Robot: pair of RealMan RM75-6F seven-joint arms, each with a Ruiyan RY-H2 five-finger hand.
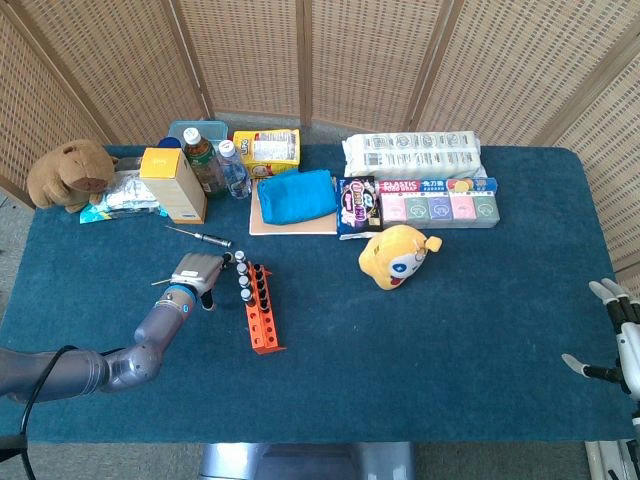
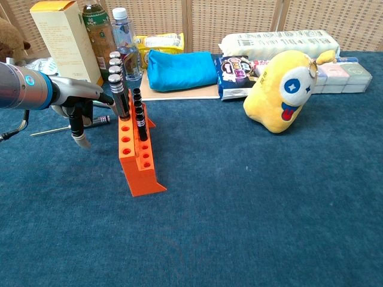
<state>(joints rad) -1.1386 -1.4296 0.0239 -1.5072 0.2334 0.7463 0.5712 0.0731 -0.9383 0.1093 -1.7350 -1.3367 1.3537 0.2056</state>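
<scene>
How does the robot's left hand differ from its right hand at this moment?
The left hand is over the blue table beside the orange rack, with a fingertip at one of its silver-capped screwdrivers; the right hand sits at the table's right edge, away from everything. The right's fingers are spread. Both look empty.

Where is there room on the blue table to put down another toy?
Plenty of bare cloth lies right of the orange rack and in front of the yellow plush, out to the right hand. The back row, from capybara to tissue packs, is crowded.
</scene>
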